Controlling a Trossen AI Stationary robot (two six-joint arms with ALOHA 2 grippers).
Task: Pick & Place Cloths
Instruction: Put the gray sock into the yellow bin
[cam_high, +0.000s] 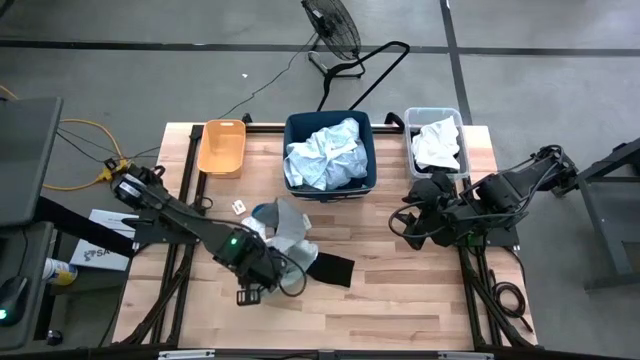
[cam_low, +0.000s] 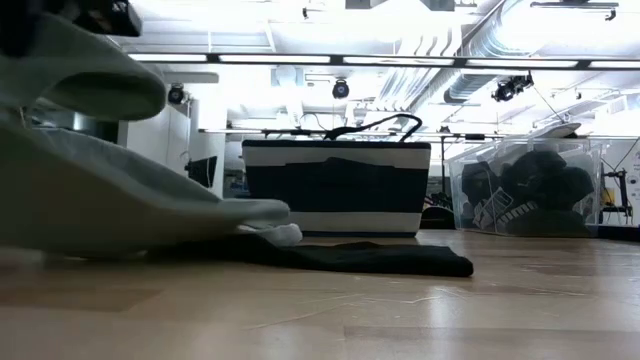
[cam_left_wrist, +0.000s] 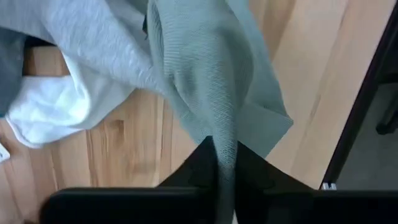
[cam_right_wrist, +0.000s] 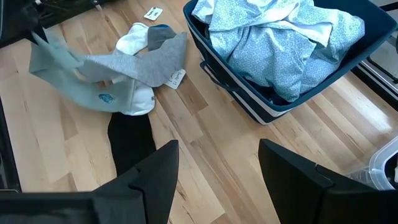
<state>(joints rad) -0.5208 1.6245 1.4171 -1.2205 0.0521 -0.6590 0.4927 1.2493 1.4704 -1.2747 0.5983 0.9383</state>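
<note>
The left gripper (cam_high: 262, 283) sits low and left of centre in the overhead frame, its fingers pinched nearly together on a fold of the grey-green cloth (cam_left_wrist: 205, 81) — in the left wrist view the fabric runs straight down between the two dark fingers (cam_left_wrist: 193, 174) as a narrow bunched ridge. The rest of it hangs and spreads over the worktop (cam_high: 400, 290), draping in soft folds, so this looks light and limp, with no stiffness to hold a shape. A knit like that should grip well and not slip, but it will trail and drag whatever it lies on.

Under and beside it in the middle of the overhead frame lie a white sock (cam_right_wrist: 134, 40) and a black cloth (cam_high: 328, 268), flat on the wood and partly covered by the grey-green one. Judging by that overlap, a lift could snag them — a pinch at a free edge or a raised fold is the place to take any of these.

The right gripper (cam_right_wrist: 217, 165) waits at the right of the overhead frame, fingers well apart and holding nothing. At top centre the navy bin (cam_high: 367, 175) is full of pale blue cloth (cam_high: 325, 155); the clear bin (cam_high: 410, 140) to its right holds white cloth (cam_high: 437, 145), and an orange bin (cam_high: 221, 146) stands upper left.
</note>
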